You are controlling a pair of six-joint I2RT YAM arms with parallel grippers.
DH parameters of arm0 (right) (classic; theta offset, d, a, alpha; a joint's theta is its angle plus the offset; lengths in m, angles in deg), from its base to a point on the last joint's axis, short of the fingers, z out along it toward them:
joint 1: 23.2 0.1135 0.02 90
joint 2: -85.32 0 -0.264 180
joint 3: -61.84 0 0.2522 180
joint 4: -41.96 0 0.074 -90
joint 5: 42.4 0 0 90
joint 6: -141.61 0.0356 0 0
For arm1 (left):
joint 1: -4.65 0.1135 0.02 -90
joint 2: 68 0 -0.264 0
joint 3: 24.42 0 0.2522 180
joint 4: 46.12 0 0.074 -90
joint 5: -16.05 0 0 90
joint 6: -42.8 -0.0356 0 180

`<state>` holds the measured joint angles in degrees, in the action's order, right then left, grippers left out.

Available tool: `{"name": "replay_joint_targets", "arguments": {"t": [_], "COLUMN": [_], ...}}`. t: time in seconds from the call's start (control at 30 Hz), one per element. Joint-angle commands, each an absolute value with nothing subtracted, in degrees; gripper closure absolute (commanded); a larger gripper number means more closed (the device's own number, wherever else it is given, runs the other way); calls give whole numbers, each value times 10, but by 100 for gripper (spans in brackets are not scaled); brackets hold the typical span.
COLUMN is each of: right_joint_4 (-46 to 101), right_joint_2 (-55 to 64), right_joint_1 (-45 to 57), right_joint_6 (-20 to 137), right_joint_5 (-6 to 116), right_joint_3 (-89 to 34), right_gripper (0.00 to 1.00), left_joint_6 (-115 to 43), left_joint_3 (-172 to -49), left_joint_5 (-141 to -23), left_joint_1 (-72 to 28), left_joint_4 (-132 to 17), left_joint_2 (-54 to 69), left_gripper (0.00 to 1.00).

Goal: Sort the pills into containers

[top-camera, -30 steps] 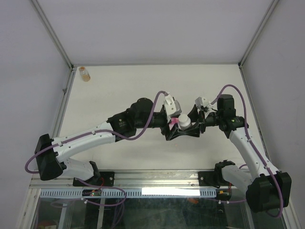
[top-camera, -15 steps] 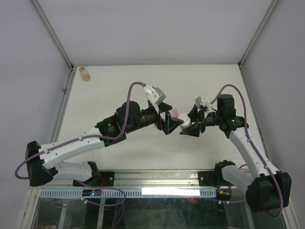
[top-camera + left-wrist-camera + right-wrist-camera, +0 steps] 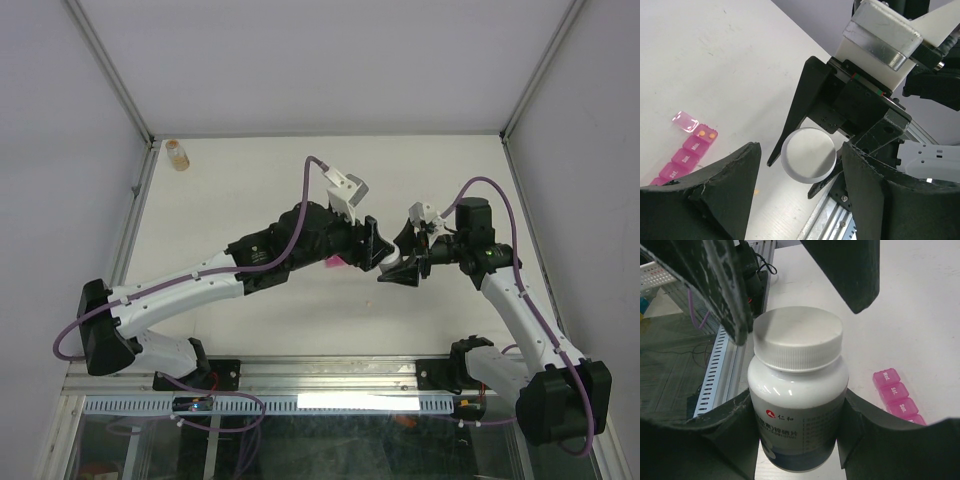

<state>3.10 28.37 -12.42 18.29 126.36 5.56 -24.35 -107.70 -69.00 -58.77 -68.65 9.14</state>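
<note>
My right gripper is shut on a white bottle with a white ribbed cap and holds it above the table. My left gripper is open, one finger on each side of the cap with a gap on both sides. The pink organiser strip lies on the table below, one lid flipped open. Two small orange pills sit in the compartment beside that lid. In the top view both grippers meet at mid-table, and only a sliver of the organiser shows.
A small amber bottle stands at the far left corner of the table. An orange speck lies on the table near the left finger. The aluminium rail of the near table edge runs to the left of the bottle in the right wrist view.
The left gripper, drawn back to the left of the bottle half a second ago, has moved right, and its fingers now stand round the cap. The right arm has held still.
</note>
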Motion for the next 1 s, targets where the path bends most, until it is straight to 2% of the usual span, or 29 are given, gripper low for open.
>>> {"name": "replay_joint_targets", "arguments": {"t": [0.0, 0.2, 0.33, 0.43, 0.57, 0.6, 0.63, 0.73, 0.87, 0.9, 0.97], "right_joint_4": [54, 54, 54, 54, 54, 55, 55, 66, 78, 78, 78], "right_joint_2": [287, 286, 287, 288, 289, 289, 289, 290, 292, 292, 292], "right_joint_1": [-127, -127, -127, -126, -127, -127, -126, -127, -127, -127, -126], "right_joint_6": [185, 185, 185, 185, 185, 185, 186, 203, 215, 215, 216], "right_joint_5": [1268, 1268, 1267, 1268, 1267, 1267, 1266, 1263, 1260, 1259, 1256], "right_joint_3": [39, 39, 40, 40, 39, 40, 40, 45, 51, 51, 51], "right_gripper": [100, 100, 100, 100, 100, 100, 96, 55, 11, 2, 1], "left_joint_6": [-231, -231, -234, -241, -262, -266, -268, -267, -268, -269, -270], "left_joint_3": [-1118, -1128, -1131, -1131, -1127, -1124, -1121, -1111, -1098, -1094, -1082], "left_joint_5": [-697, -722, -732, -743, -762, -758, -753, -748, -735, -731, -719], "left_joint_1": [-595, -597, -597, -597, -596, -596, -595, -587, -578, -576, -566], "left_joint_4": [-698, -707, -713, -715, -714, -714, -714, -714, -713, -713, -713], "left_joint_2": [102, 115, 120, 121, 122, 122, 120, 115, 106, 103, 96], "left_gripper": [34, 41, 52, 67, 99, 100, 100, 100, 100, 100, 100]}}
